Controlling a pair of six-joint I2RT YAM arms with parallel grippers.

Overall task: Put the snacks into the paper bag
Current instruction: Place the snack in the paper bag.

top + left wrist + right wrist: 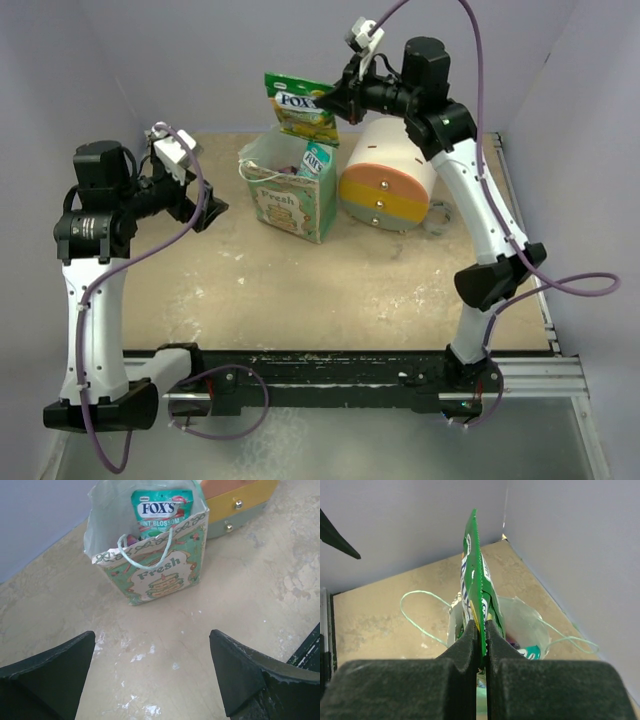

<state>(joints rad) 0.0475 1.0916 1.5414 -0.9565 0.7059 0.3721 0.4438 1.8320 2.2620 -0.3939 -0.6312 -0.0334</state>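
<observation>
1. The right gripper point(337, 100) is up high, clamped tight on the side edge of a green FOX'S packet point(300, 105), which hangs in the air above the back of the paper bag point(295, 205).
2. The right wrist view shows that packet point(476, 580) edge-on between the pressed-together fingers point(467, 645), so its lettering is hard to read there.
3. Below it, the bag's open mouth point(520, 610) and string handles show. The fingers cover most of the rest.
4. The bag stands upright on the table point(300, 290), just beside the round drawer unit point(385, 180).
5. A teal FOX'S Mint Blossom packet point(162, 510) pokes out of the bag's top point(160, 575).
6. There's a purple scrap point(131, 540) beside it. Whatever else is inside is hidden by the bag's walls.
7. The left gripper point(205, 210) hangs left of the bag, jaws spread wide with nothing between them.
8. Only a cut-off corner of the drawer unit point(240, 500) shows from the left wrist.
</observation>
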